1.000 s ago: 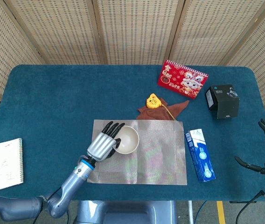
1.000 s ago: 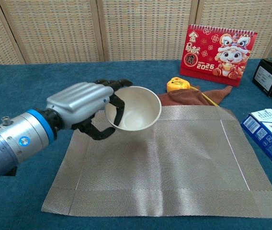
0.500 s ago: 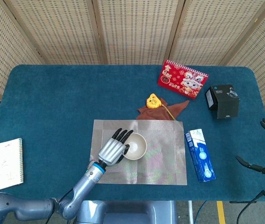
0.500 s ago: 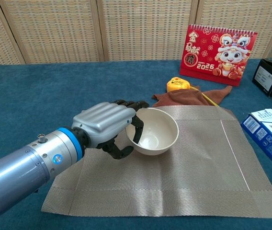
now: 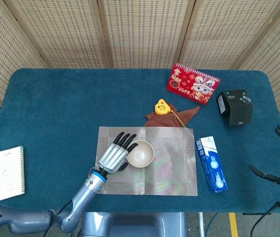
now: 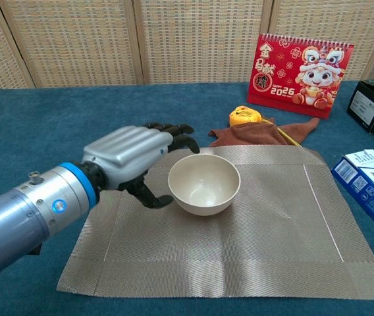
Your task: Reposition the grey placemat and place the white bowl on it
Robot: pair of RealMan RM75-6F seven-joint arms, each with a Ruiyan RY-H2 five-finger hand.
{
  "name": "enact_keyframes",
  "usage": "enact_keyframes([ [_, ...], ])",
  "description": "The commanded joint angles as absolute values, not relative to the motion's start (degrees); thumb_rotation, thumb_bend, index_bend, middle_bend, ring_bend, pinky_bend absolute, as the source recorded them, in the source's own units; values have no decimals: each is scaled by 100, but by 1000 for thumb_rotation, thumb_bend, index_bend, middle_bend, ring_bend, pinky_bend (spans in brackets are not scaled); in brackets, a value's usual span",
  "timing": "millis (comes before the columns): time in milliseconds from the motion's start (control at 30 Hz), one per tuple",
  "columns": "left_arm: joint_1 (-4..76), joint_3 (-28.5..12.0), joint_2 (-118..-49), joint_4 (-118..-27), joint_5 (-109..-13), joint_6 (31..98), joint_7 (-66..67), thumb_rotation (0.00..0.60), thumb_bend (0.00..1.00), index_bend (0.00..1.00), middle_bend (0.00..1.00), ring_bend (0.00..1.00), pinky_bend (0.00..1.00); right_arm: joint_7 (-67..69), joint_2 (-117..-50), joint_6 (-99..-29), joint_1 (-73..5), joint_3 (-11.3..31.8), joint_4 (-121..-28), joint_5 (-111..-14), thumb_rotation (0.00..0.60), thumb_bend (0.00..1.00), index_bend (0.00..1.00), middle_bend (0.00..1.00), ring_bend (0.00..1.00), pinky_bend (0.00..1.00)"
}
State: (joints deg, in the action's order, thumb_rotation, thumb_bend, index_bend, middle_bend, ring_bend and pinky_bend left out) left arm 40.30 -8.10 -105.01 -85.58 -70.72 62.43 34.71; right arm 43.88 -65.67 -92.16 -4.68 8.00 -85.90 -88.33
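With the bowl [image 6: 203, 184] standing upright on the mat [image 6: 272, 243], left of its middle, my left hand [image 6: 132, 156] hangs just beside it, fingers spread and empty; my right hand [image 5: 279, 159] waits open off the table's edge.

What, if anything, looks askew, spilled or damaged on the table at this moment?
Nothing stands out. The white bowl sits upright on the grey placemat, which lies flat and square to the table edge. The left hand is open beside the bowl. A brown cloth lies crumpled at the mat's far edge, under a small yellow toy.
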Motion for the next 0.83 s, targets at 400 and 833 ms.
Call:
enact_keyframes([
  [400,2444,-313,-7785,-9799,-7482,7743,2007,600,269,166,0,0,0,3627,-6477,-8617,-599,572,-8703,-8779,600,141,0,0,0,0],
  [833,947,335,-7101,-9078,-8128,9275,912,600,259,162,0,0,0,1250,-6762,-8792,-670,503,-8194,-9075,600,126,0,0,0,0],
])
